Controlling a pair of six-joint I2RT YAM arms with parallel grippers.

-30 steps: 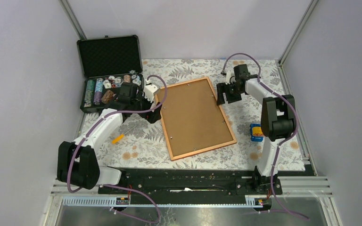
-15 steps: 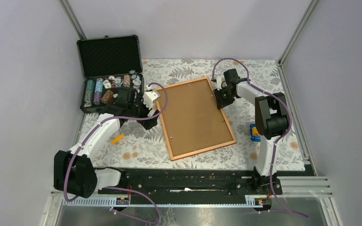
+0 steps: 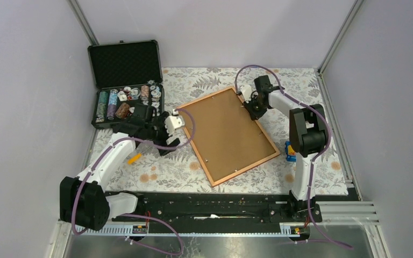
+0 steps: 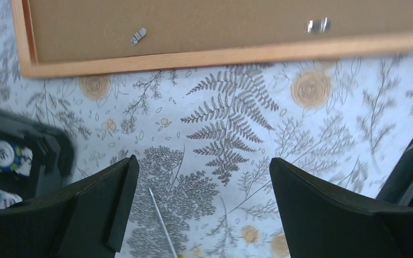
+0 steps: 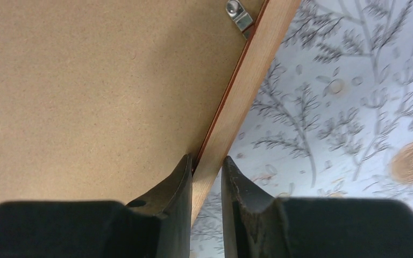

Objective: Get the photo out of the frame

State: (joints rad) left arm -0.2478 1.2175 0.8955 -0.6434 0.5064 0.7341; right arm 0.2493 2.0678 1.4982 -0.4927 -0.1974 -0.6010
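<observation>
The frame (image 3: pixel 228 134) lies back-up at the centre of the top view, turned so that its long sides run from upper left to lower right. Its brown fibreboard back (image 3: pixel 223 129) faces the camera, and the photo is hidden beneath it. The orange-red wooden rail (image 5: pixel 236 107) borders the board, and small metal clips (image 4: pixel 137 36) sit along the inner edge. One clip (image 5: pixel 239 15) shows at the top of the right wrist view. The right gripper (image 5: pixel 207 161) is at the frame's upper right corner. Its fingers (image 5: pixel 175 183) are drawn in and pinch the rail, one on the board side and one on the outer side. The left gripper (image 4: pixel 201 166) stands just off the frame's left edge with its fingers spread wide and nothing between them, above the fern-patterned cloth (image 3: pixel 204 80). A thin screwdriver shaft (image 4: pixel 161 226) lies on the cloth between those fingers, and its orange handle (image 3: pixel 134 158) shows in the top view. An open black case (image 3: pixel 126 64) holding poker chips (image 3: pixel 123 102) sits at the upper left. A small blue and yellow object (image 3: pixel 290 150) lies at the right, partly behind the right arm.
</observation>
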